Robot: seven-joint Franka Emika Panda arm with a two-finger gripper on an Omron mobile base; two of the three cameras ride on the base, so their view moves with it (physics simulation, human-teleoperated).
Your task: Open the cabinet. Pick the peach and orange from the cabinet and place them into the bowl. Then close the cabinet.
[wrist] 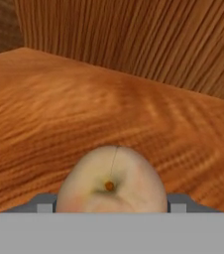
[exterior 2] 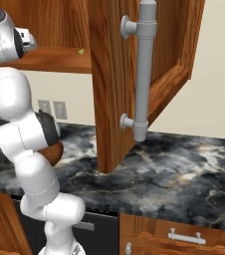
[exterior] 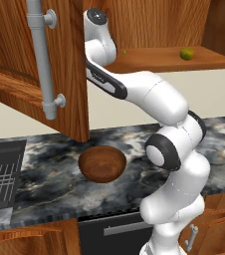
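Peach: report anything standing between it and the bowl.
Nothing visible blocks it. The pale pinkish round peach sits on the cabinet shelf; the dark-brown wooden bowl waits on the counter below, close under the lower corner of the open reddish-brown door.

A: Where does the bowl (exterior: pixel 102 164) stand?

B: On the counter (exterior: pixel 55 184), near the middle of its depth, under the lower corner of the open left door of the cabinet (exterior: pixel 45 64).

A: And the fruit?

B: The orange (exterior: pixel 186 54) lies on the cabinet shelf (exterior: pixel 159 61), toward its right end near the front edge. In the hand view the peach (wrist: pixel 111 181) rests on the shelf, between the two fingertips (wrist: pixel 42 204), with the back wall behind it.

A: The right door?

B: It hangs open over the counter's right part.
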